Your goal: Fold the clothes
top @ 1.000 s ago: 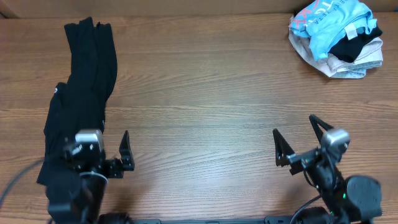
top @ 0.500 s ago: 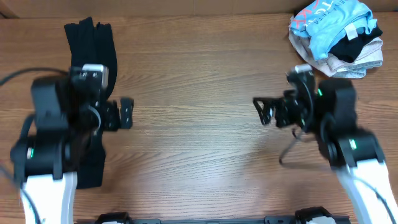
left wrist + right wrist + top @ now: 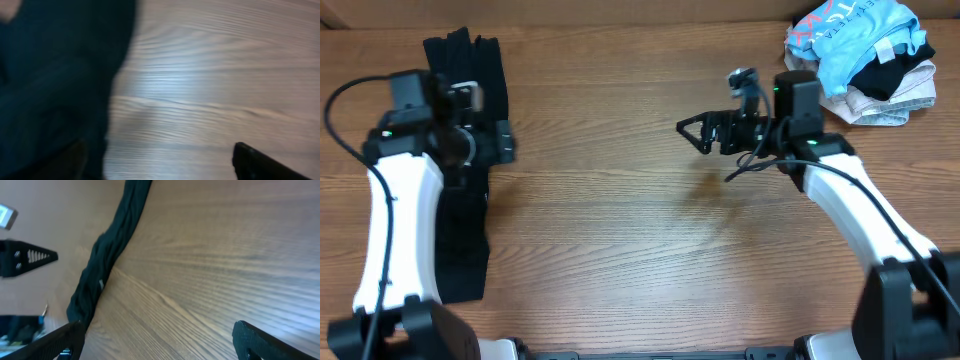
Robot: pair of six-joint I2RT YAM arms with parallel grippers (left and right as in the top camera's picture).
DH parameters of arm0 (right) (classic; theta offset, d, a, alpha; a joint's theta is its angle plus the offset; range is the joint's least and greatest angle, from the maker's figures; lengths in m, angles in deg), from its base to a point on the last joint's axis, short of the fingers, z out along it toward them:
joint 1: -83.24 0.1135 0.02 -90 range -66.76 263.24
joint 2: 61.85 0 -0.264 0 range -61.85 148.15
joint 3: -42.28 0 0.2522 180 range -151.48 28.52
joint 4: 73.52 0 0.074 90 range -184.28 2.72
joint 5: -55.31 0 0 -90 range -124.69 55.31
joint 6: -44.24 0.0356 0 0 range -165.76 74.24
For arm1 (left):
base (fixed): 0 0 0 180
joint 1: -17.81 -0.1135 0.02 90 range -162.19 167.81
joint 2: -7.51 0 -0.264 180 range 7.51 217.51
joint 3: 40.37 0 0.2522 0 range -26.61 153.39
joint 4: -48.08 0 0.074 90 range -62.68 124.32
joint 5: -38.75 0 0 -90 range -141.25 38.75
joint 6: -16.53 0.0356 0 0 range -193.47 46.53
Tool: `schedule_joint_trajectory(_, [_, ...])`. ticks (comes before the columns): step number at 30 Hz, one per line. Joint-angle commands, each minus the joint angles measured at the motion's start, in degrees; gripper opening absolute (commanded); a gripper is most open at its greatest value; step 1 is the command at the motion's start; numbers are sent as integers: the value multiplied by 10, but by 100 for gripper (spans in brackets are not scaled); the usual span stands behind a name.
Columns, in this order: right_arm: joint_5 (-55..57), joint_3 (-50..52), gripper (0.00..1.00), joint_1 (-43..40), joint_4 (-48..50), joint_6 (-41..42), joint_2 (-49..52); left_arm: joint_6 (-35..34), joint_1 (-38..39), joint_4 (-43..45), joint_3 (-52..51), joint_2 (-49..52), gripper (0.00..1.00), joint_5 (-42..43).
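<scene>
A long black garment (image 3: 460, 130) lies stretched along the left side of the table. It fills the left of the left wrist view (image 3: 55, 85) and shows as a dark strip in the right wrist view (image 3: 107, 260). My left gripper (image 3: 503, 143) is open, over the garment's right edge. My right gripper (image 3: 698, 132) is open and empty above bare wood at the centre right, pointing left. A pile of clothes (image 3: 860, 55), light blue, white, black and beige, sits at the back right corner.
The wooden table (image 3: 640, 230) runs between the two arms. The left arm's cable (image 3: 345, 110) loops at the far left.
Both arms have swung away from the front edge towards the back. The left gripper now hangs over the black garment; the right gripper has moved up and left, to the centre right.
</scene>
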Motion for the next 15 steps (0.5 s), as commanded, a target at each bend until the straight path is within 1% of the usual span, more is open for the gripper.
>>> schedule_joint_trajectory(1, [-28,-12,96,29,17,14,47,-72,-80,12,14,43,84,-19])
schedule_joint_trajectory(3, [-28,-12,96,49,34,14,76,-113,-129,26,14,71,80,-21])
schedule_joint_trajectory(5, [-28,-12,95,64,47,14,94,-130,-160,31,14,91,78,-21])
schedule_joint_trajectory(7, [-25,-12,95,80,64,14,108,-135,-192,31,14,113,74,-21])
schedule_joint_trajectory(11, [20,-12,95,96,71,14,112,-135,-232,27,13,148,70,-23])
schedule_joint_trajectory(15, [43,-12,95,100,69,14,112,-135,-251,33,13,184,65,-23])
